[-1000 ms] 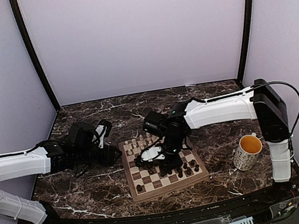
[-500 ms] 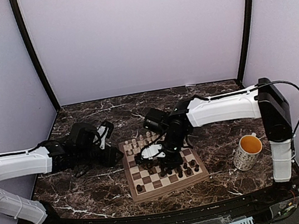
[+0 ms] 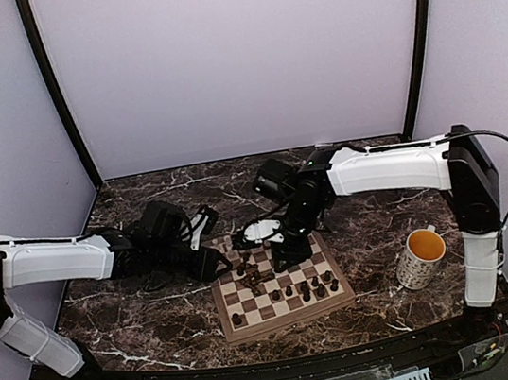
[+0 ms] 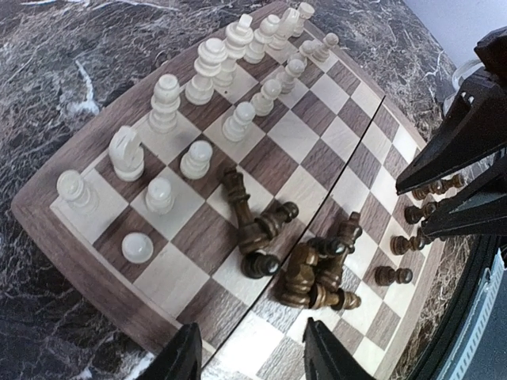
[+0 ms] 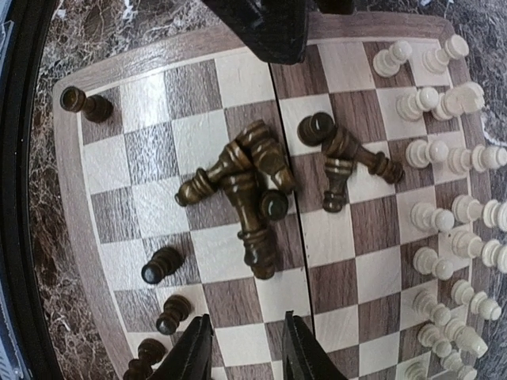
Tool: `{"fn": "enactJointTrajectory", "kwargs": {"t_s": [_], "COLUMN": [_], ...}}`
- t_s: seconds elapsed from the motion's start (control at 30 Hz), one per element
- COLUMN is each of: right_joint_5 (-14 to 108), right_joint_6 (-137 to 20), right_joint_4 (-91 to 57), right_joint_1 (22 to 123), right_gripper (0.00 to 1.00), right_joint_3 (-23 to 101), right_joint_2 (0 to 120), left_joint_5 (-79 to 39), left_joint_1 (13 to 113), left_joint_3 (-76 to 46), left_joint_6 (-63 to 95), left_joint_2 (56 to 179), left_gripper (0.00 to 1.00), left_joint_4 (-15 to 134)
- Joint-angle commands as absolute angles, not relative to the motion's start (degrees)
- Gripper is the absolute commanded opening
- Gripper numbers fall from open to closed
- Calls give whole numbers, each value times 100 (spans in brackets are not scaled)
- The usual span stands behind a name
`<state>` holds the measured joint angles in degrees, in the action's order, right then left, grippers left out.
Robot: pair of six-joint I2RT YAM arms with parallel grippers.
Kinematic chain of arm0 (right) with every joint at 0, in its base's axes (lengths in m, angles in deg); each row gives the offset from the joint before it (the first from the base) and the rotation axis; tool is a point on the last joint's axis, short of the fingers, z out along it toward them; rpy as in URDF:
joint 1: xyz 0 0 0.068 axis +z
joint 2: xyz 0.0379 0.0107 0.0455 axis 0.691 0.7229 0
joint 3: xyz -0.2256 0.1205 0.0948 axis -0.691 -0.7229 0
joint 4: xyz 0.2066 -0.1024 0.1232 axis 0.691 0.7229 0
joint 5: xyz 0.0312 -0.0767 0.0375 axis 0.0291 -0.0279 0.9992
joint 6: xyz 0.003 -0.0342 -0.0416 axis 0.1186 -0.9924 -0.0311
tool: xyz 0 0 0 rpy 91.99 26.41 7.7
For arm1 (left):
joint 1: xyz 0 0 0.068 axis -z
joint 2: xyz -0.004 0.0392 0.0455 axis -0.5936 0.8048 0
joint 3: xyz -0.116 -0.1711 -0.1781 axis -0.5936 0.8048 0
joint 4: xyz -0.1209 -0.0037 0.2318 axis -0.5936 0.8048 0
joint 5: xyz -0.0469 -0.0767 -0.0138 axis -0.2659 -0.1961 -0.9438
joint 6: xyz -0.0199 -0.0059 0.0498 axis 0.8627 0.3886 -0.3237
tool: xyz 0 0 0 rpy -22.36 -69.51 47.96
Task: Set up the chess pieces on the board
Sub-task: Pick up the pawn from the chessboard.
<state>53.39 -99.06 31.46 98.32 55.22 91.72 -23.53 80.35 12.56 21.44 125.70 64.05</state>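
right claw (image 5: pixel 242 348) has just spread open and backed off, empty. it leaves the dark pieces (image 5: pixel 253 190) toppled in a heap mid-board (image 3: pixel 291 322), so they'll need standing up. left claw (image 4: pixel 249 356) has edged closer, spread, empty.

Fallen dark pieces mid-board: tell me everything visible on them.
The fallen dark pieces are glossy dark-brown turned wood, with round bases and slim ringed stems. They lie on their sides in two loose heaps, crossing and leaning on each other, either side of the centre seam of the chessboard. Only the chessboard and one another touch them.
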Motion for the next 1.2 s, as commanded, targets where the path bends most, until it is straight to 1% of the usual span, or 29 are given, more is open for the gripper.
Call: {"fn": "enactJointTrajectory", "kwargs": {"t_s": [0.0, 0.1, 0.23, 0.43, 0.67, 1.03, 1.17], "right_joint_5": [5499, 5492, 5545, 5579, 5583, 5510, 5552], "right_joint_6": [-9878, -9854, -9832, -9845, -9853, -9845, -9845], "right_joint_4": [3007, 2936, 2864, 2771, 2739, 2684, 2725], "right_joint_1": [9546, 9367, 9242, 9192, 9187, 9179, 9178], "right_gripper": [32, 32, 32, 33, 33, 33, 33], "right_joint_3": [5208, 5051, 4912, 4753, 4697, 4615, 4697], "right_joint_2": [8574, 8445, 8336, 8279, 8248, 8220, 8277], "left_joint_5": [-2522, -2550, -2425, -2309, -2274, -2283, -2255], "left_joint_1": [8138, 8201, 8236, 8238, 8238, 8238, 8237], "left_joint_3": [795, 540, 285, 27, -164, -239, -233], "left_joint_6": [2028, 1973, 1900, 1817, 1812, 1764, 1755], "left_joint_2": [12907, 13151, 13396, 13693, 13888, 13962, 13957], "left_gripper": [47, 46, 42, 40, 35, 20, 21], "left_joint_4": [6461, 6577, 6820, 7179, 7267, 7356, 7372]}}
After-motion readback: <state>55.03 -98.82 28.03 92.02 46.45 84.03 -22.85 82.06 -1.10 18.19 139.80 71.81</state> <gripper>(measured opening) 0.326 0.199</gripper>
